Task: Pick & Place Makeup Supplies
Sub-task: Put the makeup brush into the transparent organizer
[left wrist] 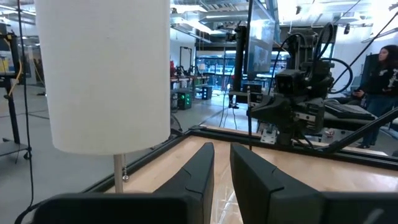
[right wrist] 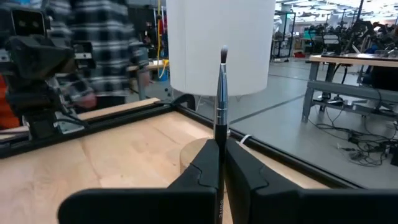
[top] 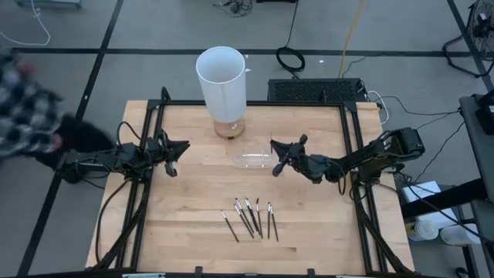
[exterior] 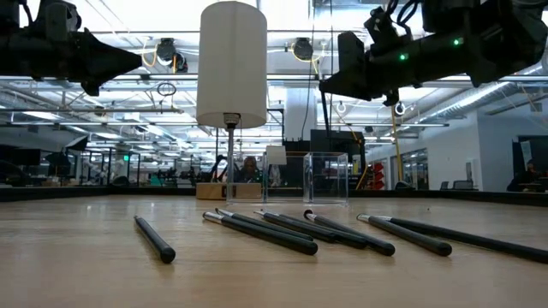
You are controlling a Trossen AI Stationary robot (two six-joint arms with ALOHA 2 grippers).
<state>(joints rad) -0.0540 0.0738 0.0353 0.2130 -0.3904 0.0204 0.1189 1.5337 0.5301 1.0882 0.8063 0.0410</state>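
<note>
A: Looking at the right end effector (right wrist: 219, 163), what is it doing?

B: It is clenched on a makeup brush (right wrist: 221, 93), which stands upright between its fingers, bristle tip up. In the high view it hangs above the desk (top: 185, 232), near the small clear tray (top: 252, 160).

A: And the left end effector (top: 179, 147)?

B: It hovers over the desk's left side, fingers (left wrist: 193, 174) slightly parted, grasping nothing.

A: Where are the other makeup supplies?

B: Seven thin dark sticks (top: 250, 217) lie on the wood near the desk's front edge, roughly side by side, well apart from both arms.

A: Anything else?

B: A tall white cylinder (top: 222, 81) stands on a round wooden base at the back. A person in a plaid shirt (right wrist: 102, 50) is beyond the desk.
</note>
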